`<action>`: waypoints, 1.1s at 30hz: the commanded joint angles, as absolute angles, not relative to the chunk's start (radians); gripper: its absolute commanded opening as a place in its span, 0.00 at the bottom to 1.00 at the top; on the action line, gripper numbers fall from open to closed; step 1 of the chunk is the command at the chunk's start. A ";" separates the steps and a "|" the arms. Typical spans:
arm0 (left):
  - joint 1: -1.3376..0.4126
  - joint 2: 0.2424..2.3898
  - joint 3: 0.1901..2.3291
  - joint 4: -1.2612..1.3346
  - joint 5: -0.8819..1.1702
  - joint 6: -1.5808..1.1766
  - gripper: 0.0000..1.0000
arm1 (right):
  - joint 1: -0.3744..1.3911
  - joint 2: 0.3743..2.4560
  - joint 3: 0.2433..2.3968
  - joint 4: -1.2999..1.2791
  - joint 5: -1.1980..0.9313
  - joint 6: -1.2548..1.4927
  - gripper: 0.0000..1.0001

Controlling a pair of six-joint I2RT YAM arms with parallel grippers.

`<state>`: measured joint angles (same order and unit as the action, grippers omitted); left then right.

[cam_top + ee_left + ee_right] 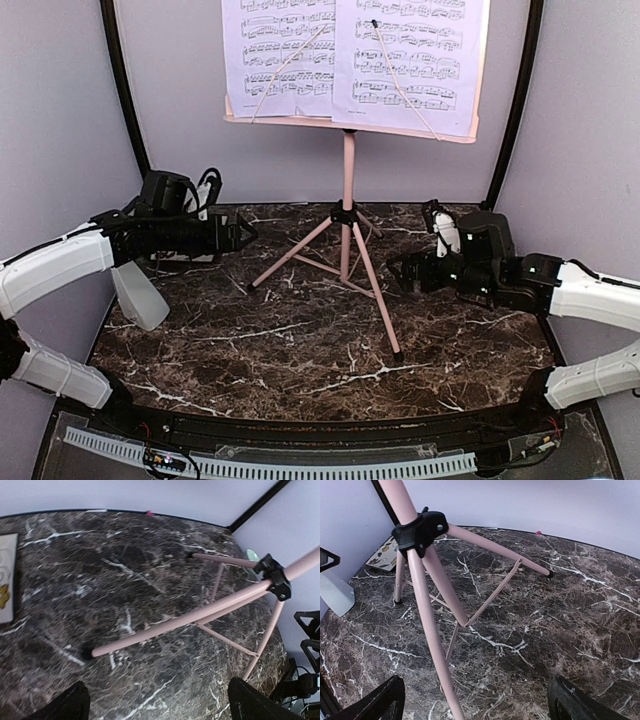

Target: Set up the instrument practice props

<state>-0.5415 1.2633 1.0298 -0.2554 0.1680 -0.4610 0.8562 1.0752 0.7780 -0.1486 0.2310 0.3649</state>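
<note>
Pink music stand (345,215) upright centre frame, sheet-music pages (300,50) loaded. Looks light, spindly, tippy: grip low on the stiff pole (349,175). Left gripper (248,232), right gripper (395,272) both spread wide, holding nothing.

The white sheet-music pages (350,50) run off my overhead view — my white left arm (60,265) hides the tip of the small light-grey pyramid metronome (140,300).

Left gripper (243,233), right gripper (396,271) face inward (jaws spread).
</note>
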 commanded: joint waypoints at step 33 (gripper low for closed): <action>0.041 1.407 1.441 -1.281 -0.348 -0.850 0.99 | 0.823 1.225 0.909 -0.103 0.063 0.352 1.00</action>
